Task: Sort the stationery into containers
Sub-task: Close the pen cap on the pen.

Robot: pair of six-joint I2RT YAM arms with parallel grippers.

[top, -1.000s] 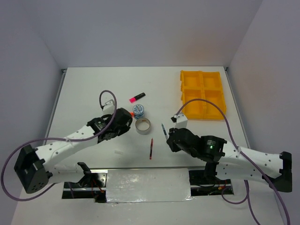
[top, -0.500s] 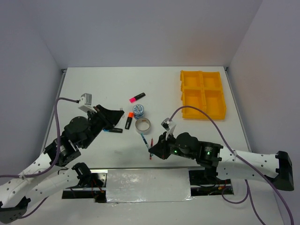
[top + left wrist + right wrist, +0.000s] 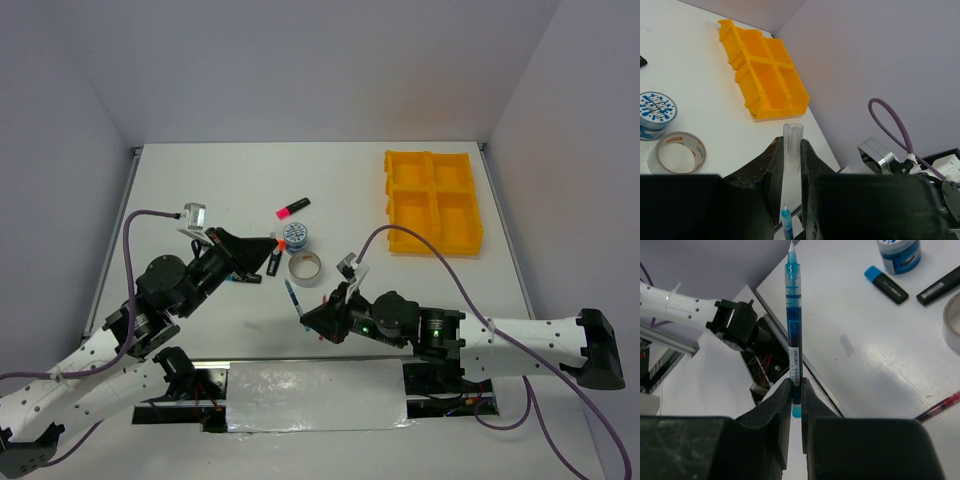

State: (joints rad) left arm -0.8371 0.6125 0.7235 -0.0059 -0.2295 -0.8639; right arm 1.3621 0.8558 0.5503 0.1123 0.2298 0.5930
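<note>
- Two loads are held at once. The right gripper (image 3: 796, 386) is clamped on the lower barrel of a thin blue-ink pen with a bare white tip (image 3: 794, 315), which is raised off the white table (image 3: 200, 180) near its front edge.
- A short clear plastic tube (image 3: 792, 134), judged to be that pen's cap, is pinched in the left gripper (image 3: 791, 146) with its rim facing outward. In the left wrist view the pen's tip is seen low in the gap beneath it.
- A bright yellow-orange plastic tray of four square compartments (image 3: 432, 190) is set at the far right of the table, well apart from both grippers. Nothing is seen in it.
- Unsorted on the table are a pink-capped black highlighter (image 3: 292, 208), an orange-capped black highlighter (image 3: 275, 258), a blue-capped black highlighter (image 3: 885, 284), a blue-white lidded tub (image 3: 296, 237), a silver tape ring (image 3: 306, 267) just beside the tub, and a thin red pen (image 3: 940, 406).
- The step in hand is judged to be capping, ahead of the carry to the tray.
- For a clean fit, tube and tip should be brought onto one line before any push — they are not yet seen aligned.
- The closing should be made slowly. The pen is gripped low, so an off-axis push could swing it between the jaws.
- Neither clamp should be eased until the cap is seated.
</note>
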